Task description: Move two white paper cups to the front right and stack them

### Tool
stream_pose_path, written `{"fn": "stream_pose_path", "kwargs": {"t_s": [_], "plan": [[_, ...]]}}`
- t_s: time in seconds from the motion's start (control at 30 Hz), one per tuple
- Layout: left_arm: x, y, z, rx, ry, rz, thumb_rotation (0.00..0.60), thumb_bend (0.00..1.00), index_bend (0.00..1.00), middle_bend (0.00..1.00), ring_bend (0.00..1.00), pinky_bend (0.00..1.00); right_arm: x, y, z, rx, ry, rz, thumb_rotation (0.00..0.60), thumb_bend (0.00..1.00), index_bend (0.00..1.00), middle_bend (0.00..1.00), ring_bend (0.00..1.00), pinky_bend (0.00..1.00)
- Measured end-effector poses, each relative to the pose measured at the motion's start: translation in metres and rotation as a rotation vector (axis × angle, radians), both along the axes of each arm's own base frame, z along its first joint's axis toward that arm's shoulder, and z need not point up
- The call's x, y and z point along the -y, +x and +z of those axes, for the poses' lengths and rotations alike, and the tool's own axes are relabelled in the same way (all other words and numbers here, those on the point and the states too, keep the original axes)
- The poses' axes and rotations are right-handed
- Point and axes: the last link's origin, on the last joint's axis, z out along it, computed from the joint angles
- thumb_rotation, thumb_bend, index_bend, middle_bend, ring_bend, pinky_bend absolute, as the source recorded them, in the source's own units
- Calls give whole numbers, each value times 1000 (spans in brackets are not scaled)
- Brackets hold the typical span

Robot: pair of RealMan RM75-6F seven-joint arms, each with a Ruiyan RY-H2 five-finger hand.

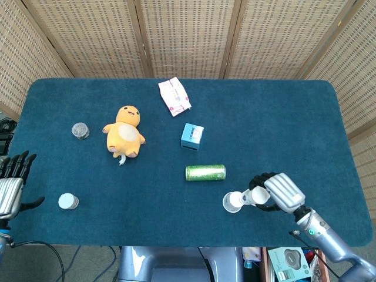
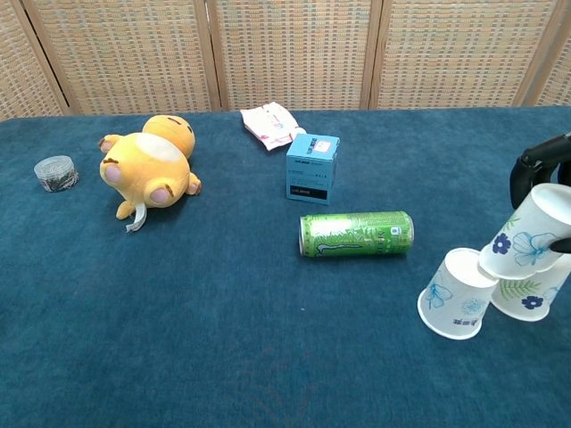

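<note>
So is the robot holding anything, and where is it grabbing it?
Yes. The right hand holds a paper cup with blue flowers around its side wall, tilted. The left hand holds nothing.

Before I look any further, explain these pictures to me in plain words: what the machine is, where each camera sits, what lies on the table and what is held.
This is a two-armed robot with human-like hands, steered remotely by a person. One camera looks down from its head, the other looks forward from its chest.

On the blue table lie a yellow plush toy, a green can on its side, a small blue box, a white packet, and two small round containers.

The right hand holds a white paper cup with blue flowers, tilted against two more cups. The left hand waits at the table's edge, holding nothing.
</note>
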Motion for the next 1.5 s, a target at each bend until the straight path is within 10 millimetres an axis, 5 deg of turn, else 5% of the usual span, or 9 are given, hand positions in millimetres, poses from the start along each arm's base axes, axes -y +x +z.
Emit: {"fn": "stream_pose_path", "kwargs": {"t_s": [0.3, 0.87, 1.13, 1.27, 1.4, 1.5], "plan": [[0, 0, 0, 2, 1, -6, 600, 140, 0, 0, 0, 0, -2, -2, 2, 8, 33, 11, 600, 437, 389, 275, 273, 508], [1, 0, 0, 6, 2, -12, 600, 140, 0, 0, 0, 0, -6, -3, 10, 9, 33, 17, 600, 437, 327, 229, 238, 508], [2, 0, 3, 16, 9, -13, 600, 140, 0, 0, 0, 0, -12, -2, 35, 23, -28, 28, 600, 437, 293, 211, 229, 499], [5, 0, 5, 25, 13, -18, 600, 141, 0, 0, 0, 0, -20, -1, 62, 50, -102, 23, 600, 393, 284, 198, 203, 292], [9, 1, 7, 36, 17, -32, 600, 140, 0, 0, 0, 0, -35, -9, 91, 87, -223, 3, 600, 66, 140, 43, 19, 53], [13, 2, 9, 41, 29, -41, 600, 140, 0, 0, 0, 0, -50, -25, 105, 87, -318, -42, 600, 0, 29, 0, 0, 10]]}}
